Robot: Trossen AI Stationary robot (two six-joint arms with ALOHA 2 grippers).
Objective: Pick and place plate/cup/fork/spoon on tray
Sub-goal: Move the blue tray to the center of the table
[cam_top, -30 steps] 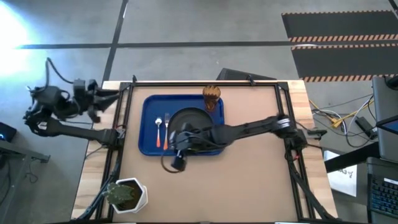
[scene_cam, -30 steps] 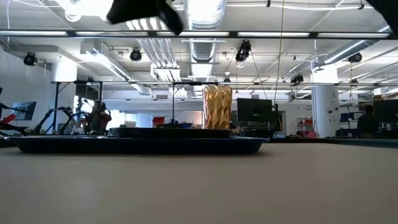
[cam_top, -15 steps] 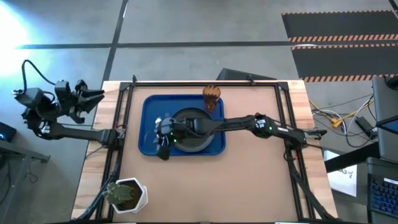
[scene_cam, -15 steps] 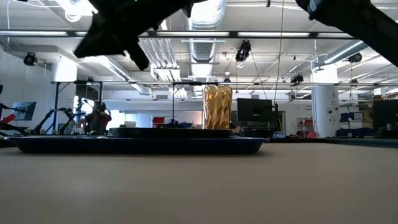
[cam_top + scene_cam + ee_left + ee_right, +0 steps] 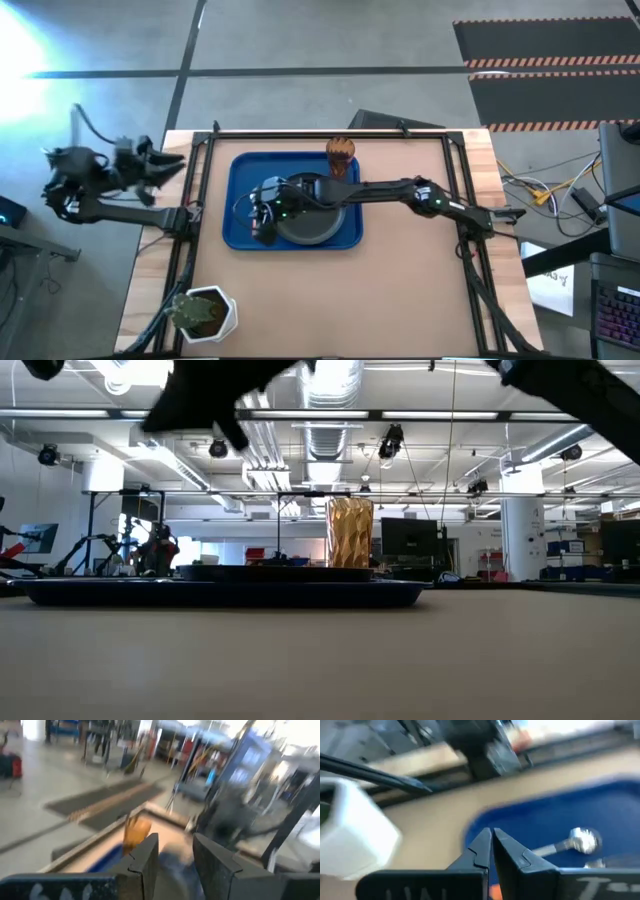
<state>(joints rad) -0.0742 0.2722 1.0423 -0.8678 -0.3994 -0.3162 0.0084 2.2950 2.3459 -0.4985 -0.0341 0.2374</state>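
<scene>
On the near side of the surface: one white pot with a plant, not part of the task.

Mid-surface, one blue tray carries one plate, one cup at its far corner, one spoon and apparently one fork beside it, largely hidden under the arm.

Right end effector hovers over the tray's cutlery side, fingers pinched together, holding nothing I can see.

Left end effector waits off the surface's left edge, jaws apart, empty.

Handling, my read: cutlery is light, stiff, slick, lies flat, so pinch the orange handle. Cup is ribbed, light, tippy; grip the wall. Plate is rigid; take the rim.
</scene>
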